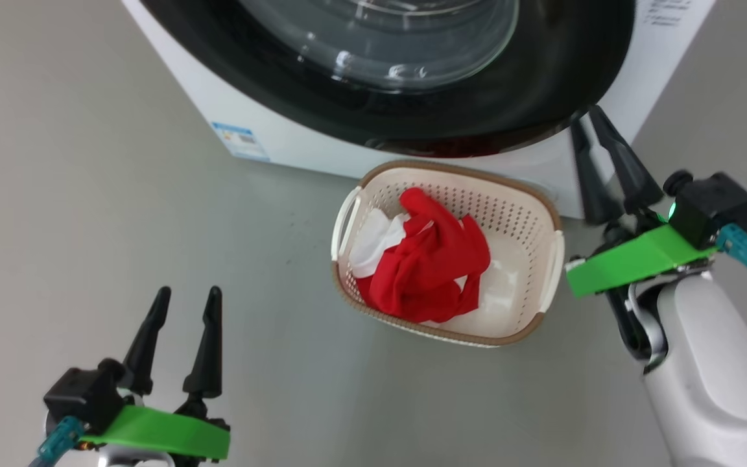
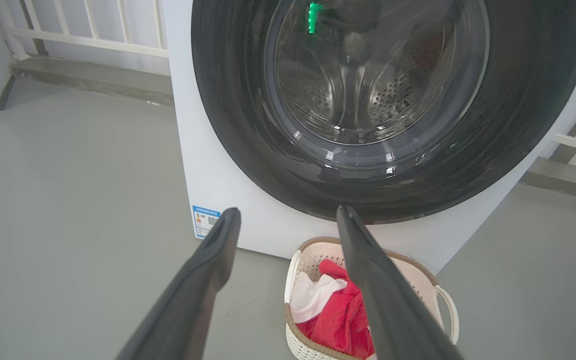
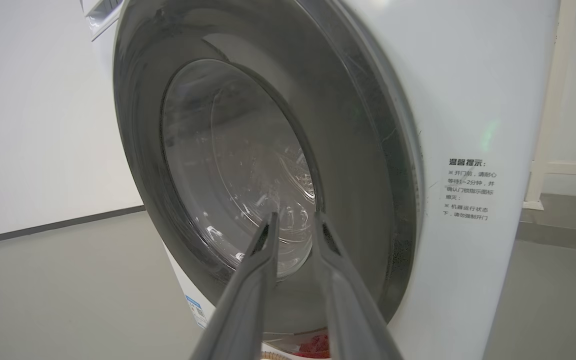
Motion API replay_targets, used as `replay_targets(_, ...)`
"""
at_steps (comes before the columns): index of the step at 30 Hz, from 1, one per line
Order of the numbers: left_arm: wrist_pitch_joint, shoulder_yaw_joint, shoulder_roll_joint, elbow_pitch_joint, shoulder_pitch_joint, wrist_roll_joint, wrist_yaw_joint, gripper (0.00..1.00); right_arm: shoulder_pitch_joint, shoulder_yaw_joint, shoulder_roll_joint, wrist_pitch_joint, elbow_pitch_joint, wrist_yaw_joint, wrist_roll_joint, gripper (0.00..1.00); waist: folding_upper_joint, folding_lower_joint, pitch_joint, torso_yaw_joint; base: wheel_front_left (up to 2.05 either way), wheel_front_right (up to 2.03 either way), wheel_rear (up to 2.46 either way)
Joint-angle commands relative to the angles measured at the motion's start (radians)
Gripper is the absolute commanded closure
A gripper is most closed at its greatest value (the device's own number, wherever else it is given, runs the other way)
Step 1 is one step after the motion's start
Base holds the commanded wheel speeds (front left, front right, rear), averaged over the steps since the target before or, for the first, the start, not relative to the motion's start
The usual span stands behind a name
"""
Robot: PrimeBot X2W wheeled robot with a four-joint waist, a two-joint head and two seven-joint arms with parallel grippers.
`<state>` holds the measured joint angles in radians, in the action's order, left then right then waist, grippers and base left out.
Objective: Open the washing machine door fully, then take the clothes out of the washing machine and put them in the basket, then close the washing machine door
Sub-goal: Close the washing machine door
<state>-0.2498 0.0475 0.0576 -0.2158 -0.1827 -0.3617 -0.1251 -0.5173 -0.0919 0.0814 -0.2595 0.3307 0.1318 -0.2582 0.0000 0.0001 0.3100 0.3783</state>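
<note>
The washing machine (image 1: 296,139) (image 2: 183,125) (image 3: 468,100) stands with its door (image 1: 542,84) (image 2: 228,100) (image 3: 358,150) lying flush against the front. On the floor just before it is the cream basket (image 1: 509,214) (image 2: 418,280), holding crumpled red and white clothes (image 1: 432,266) (image 2: 338,315). My right gripper (image 1: 586,117) (image 3: 295,217) sits at the door's lower right rim, fingers a little apart with nothing between them. My left gripper (image 1: 189,292) (image 2: 288,212) hovers wide open over the floor, left of the basket, pointing at the machine.
Bare grey floor spreads left of the machine and basket. A white railing (image 2: 88,40) on a low ledge runs behind the machine. A blue label (image 1: 240,139) marks the machine's lower left corner. Printed text (image 3: 468,190) sits right of the door.
</note>
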Motion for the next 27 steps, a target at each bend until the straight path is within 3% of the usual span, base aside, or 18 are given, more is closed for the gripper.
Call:
replay_targets(1,-0.012,-0.039,0.034,0.018,0.014,0.01,-0.006,0.0,0.017,-0.026,-0.022,-0.002,-0.027,-0.001,-0.015,0.0,0.0,-0.0001,-0.038,-0.033,0.0,0.0,0.0)
replay_targets(27,-0.012,-0.068,0.101,0.018,0.149,0.024,-0.006,0.0,0.428,0.07,-0.03,-0.002,-0.096,-0.001,-0.042,0.0,0.0,-0.0001,-0.218,-0.212,0.0,0.0,0.0)
